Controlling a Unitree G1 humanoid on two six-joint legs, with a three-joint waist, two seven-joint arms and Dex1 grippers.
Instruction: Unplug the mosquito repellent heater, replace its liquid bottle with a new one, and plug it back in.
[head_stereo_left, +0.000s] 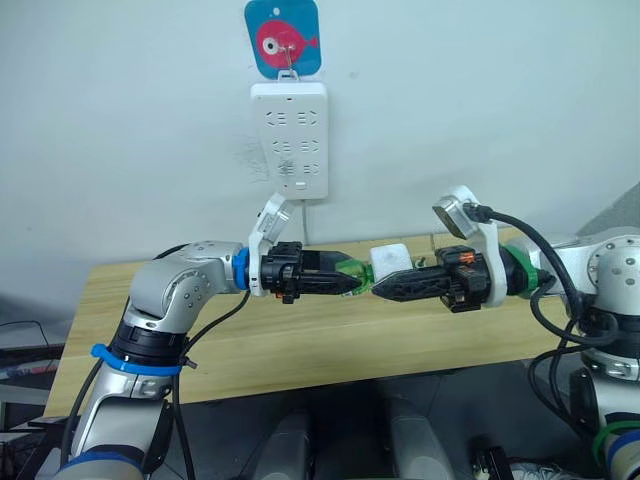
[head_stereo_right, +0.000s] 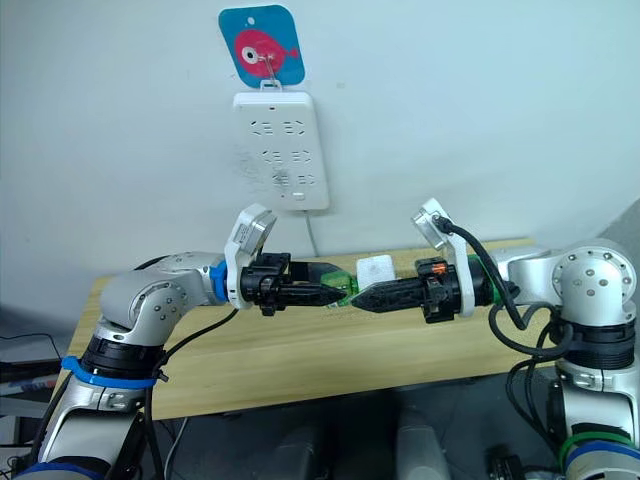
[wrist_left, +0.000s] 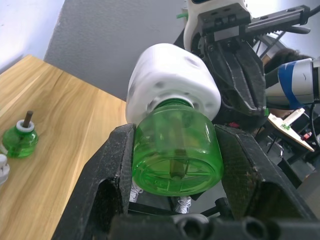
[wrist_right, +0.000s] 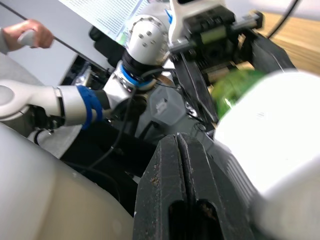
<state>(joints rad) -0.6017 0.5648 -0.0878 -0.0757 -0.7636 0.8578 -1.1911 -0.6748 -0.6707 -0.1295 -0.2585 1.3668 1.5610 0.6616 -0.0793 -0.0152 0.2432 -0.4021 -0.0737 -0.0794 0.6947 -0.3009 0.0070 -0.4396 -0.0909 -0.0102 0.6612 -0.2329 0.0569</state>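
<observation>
The mosquito repellent heater (wrist_left: 172, 80), a white round unit, hangs in the air above the wooden table (head_stereo_left: 300, 350), unplugged. Its green liquid bottle (wrist_left: 177, 150) is still screwed into it. My left gripper (head_stereo_left: 350, 283) is shut on that bottle, one black finger on each side. From the opposite side comes my right gripper (head_stereo_left: 380, 290), its tips just in front of the heater (head_stereo_left: 390, 262). In the right wrist view its two fingers (wrist_right: 170, 170) are pressed together with nothing between them, and the heater lies beside them.
A white multi-socket strip (head_stereo_left: 290, 140) hangs on the wall under a blue fish hook (head_stereo_left: 283, 38), its cable running down behind the table. A second green bottle (wrist_left: 20, 140) with a wick stands on the table. A person's hand (wrist_right: 30, 32) shows far off.
</observation>
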